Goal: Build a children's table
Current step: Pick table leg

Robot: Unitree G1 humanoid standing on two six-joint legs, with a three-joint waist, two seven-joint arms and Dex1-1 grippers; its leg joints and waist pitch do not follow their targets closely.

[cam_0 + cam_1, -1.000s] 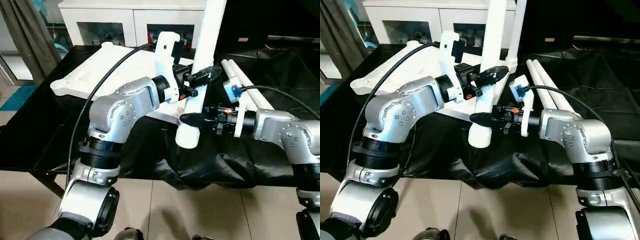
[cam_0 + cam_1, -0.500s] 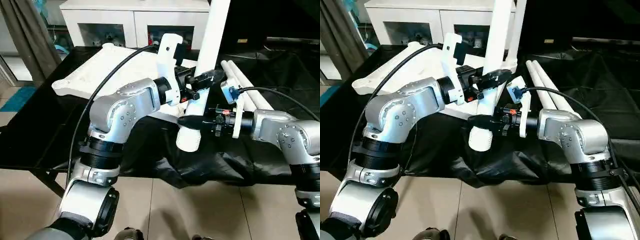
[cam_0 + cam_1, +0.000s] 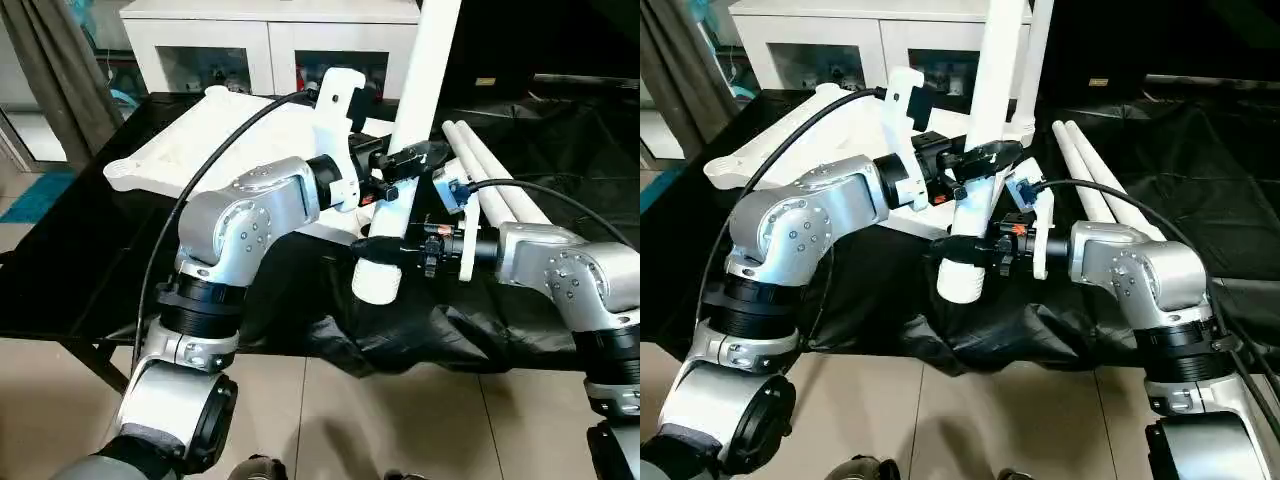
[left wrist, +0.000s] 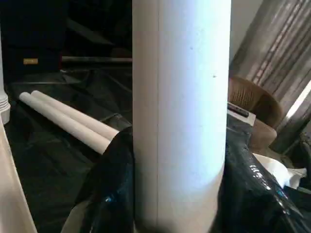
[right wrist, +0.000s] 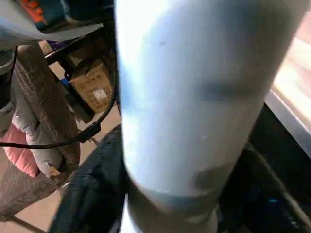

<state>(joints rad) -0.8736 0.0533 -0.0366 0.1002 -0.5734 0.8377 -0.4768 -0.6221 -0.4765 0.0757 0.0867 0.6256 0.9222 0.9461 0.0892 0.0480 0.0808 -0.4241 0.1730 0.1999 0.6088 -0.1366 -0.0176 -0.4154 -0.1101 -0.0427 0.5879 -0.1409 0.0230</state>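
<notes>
The children's table lies in parts on a black-covered bench. Its white top [image 3: 200, 140] rests flat at the back left. One white leg [image 3: 425, 70] stands nearly upright in the air, flared end down. My left gripper [image 3: 410, 160] is shut on its middle; the left wrist view has the leg [image 4: 180, 121] between the black fingers [image 4: 112, 194]. My right gripper [image 3: 378, 247] is shut on the leg just above the flared end [image 3: 377, 282], where the leg [image 5: 189, 97] sits between that gripper's fingers [image 5: 90, 194]. Two more legs [image 3: 490, 175] lie side by side at the right.
Behind the held leg another white tube [image 3: 1037, 45] stands upright at the top's far corner. A white cabinet with glass doors [image 3: 270, 45] is behind the bench. The black cloth [image 3: 400, 335] hangs over the front edge above a tiled floor. A curtain [image 3: 60, 70] hangs at left.
My right gripper has moved only a little at the leg's lower end, and its fingers have closed in on the leg. My left gripper keeps its hold.
</notes>
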